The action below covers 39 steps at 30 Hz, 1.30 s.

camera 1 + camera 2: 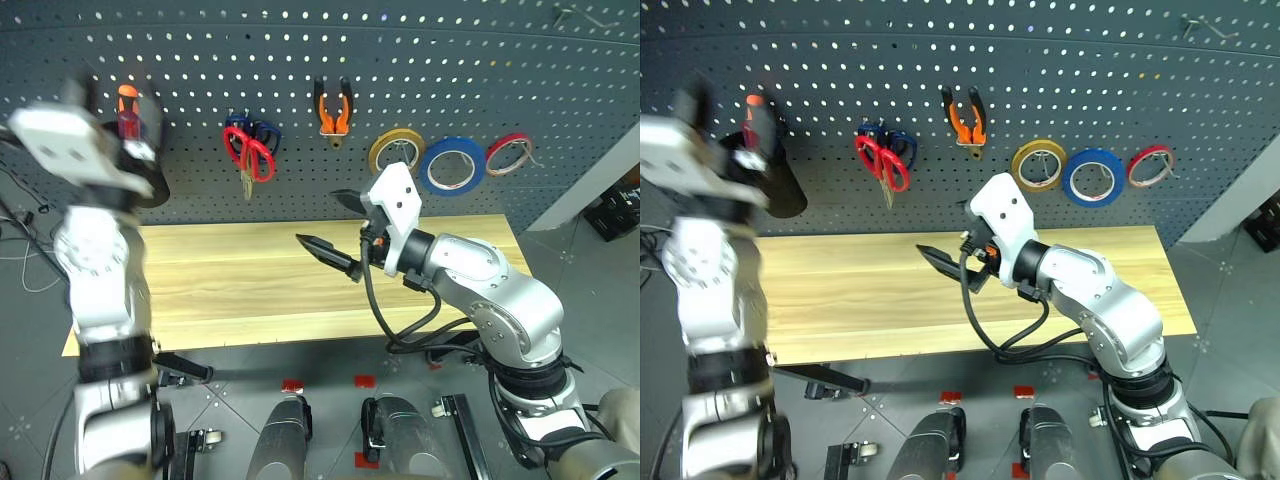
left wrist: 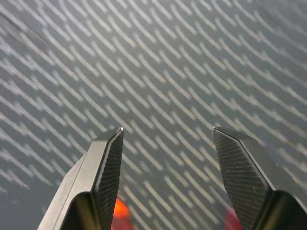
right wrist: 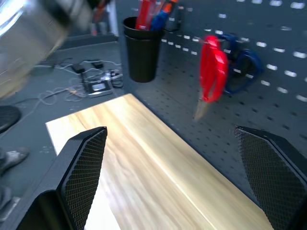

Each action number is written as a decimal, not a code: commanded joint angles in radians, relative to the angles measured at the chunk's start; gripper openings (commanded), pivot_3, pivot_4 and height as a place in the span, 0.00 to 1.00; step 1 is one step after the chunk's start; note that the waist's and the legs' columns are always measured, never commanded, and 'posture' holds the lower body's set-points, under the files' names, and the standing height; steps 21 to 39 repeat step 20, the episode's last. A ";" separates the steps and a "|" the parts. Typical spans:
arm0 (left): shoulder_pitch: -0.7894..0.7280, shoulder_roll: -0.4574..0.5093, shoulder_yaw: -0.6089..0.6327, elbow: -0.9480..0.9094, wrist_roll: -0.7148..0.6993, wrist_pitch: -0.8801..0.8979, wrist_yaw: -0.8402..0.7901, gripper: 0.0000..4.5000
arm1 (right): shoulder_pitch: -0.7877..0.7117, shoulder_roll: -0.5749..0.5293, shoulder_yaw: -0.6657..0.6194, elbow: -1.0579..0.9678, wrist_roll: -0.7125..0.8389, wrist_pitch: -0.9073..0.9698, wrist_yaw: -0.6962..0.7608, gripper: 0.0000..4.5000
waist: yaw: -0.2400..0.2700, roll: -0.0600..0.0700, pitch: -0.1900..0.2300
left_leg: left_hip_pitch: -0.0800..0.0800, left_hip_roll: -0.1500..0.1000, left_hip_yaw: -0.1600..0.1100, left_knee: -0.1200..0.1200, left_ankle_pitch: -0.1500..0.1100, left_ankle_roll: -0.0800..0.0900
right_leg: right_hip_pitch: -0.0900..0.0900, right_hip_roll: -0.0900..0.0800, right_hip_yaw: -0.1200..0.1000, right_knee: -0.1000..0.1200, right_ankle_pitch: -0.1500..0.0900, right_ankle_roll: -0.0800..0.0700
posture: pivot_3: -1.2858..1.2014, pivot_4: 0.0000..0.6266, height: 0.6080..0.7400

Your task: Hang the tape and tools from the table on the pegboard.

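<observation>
Far left of frame: left gripper [image 2: 165, 179] is hanging up by the pegboard [image 1: 400, 60], fingers spread w/ nothing between them in the wrist view, just holes streaking past. Right beside it a black cup [image 3: 141, 48] is sitting on the board, w/ the red-handled screwdriver [image 3: 145, 12] standing in it.

Moving right: red scissors [image 1: 250, 150] are hanging on a hook, overlapping the blue-handled scissors [image 1: 262, 131] behind. Next, orange pliers [image 1: 333, 110] are hanging handles up. Mid-frame, right gripper [image 1: 330, 225] is hovering over the surface [image 1: 220, 280], jaws wide apart, empty, pointing toward the left side of the frame.

Right of that: yellow tape roll [image 1: 395, 150], then the blue tape [image 1: 452, 165], then the thin red tape roll [image 1: 509, 152], all three on hooks in a row.

So by my read the job is looking done; no tools are lying on the wood.

Risks: left arm is close to the cup, so a careless swing could be knocking it or the screwdriver loose. Red scissors are sharing a spot w/ the blue pair; a bump could be dropping both.

Room: plenty over the wood between the arms. Front edge of the surface is lying near the robot, back edge is butting the board. Tightest bit is upper left, by the cup.
</observation>
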 commanded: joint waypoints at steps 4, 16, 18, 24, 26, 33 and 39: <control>0.154 0.007 0.038 -0.062 -0.002 0.355 0.103 0.69 | 0.130 -0.066 -0.014 0.048 -0.093 -0.150 -0.007 1.00 | 0.004 -0.001 -0.001 | 0.002 0.004 -0.002 0.000 0.003 0.001 | 0.000 0.005 -0.002 0.003 0.001 -0.002 | 0.51 0.23 1.00; 0.192 -0.037 0.071 0.107 0.036 0.215 0.046 0.69 | 0.325 0.067 -0.169 0.603 -0.274 -0.695 -0.204 1.00 | 0.031 0.002 -0.050 | 0.015 0.010 0.001 -0.001 0.007 -0.001 | 0.014 0.011 0.000 -0.003 0.003 -0.006 | 0.52 0.16 1.00; 0.194 -0.043 0.067 0.130 0.054 0.188 0.048 0.69 | 0.321 0.073 -0.192 0.674 -0.280 -0.739 -0.211 1.00 | 0.033 0.002 -0.056 | 0.015 0.010 0.001 -0.001 0.007 -0.001 | 0.014 0.012 0.001 -0.003 0.003 -0.006 | 0.52 0.14 1.00; 0.194 -0.047 0.057 0.165 0.086 0.147 0.053 0.69 | 0.311 0.072 -0.209 0.735 -0.284 -0.772 -0.214 1.00 | 0.035 0.002 -0.061 | 0.015 0.011 0.001 -0.001 0.007 -0.001 | 0.014 0.013 0.001 -0.003 0.003 -0.006 | 0.53 0.12 1.00; 0.194 -0.047 0.057 0.165 0.086 0.147 0.053 0.69 | 0.311 0.072 -0.209 0.735 -0.284 -0.772 -0.214 1.00 | 0.035 0.002 -0.061 | 0.015 0.011 0.001 -0.001 0.007 -0.001 | 0.014 0.013 0.001 -0.003 0.003 -0.006 | 0.53 0.12 1.00; 0.194 -0.047 0.057 0.165 0.086 0.147 0.053 0.69 | 0.311 0.072 -0.209 0.735 -0.284 -0.772 -0.214 1.00 | 0.035 0.002 -0.061 | 0.015 0.011 0.001 -0.001 0.007 -0.001 | 0.014 0.013 0.001 -0.003 0.003 -0.006 | 0.53 0.12 1.00; 0.194 -0.047 0.057 0.165 0.086 0.147 0.053 0.69 | 0.311 0.072 -0.209 0.735 -0.284 -0.772 -0.214 1.00 | 0.035 0.002 -0.061 | 0.015 0.011 0.001 -0.001 0.007 -0.001 | 0.014 0.013 0.001 -0.003 0.003 -0.006 | 0.53 0.12 1.00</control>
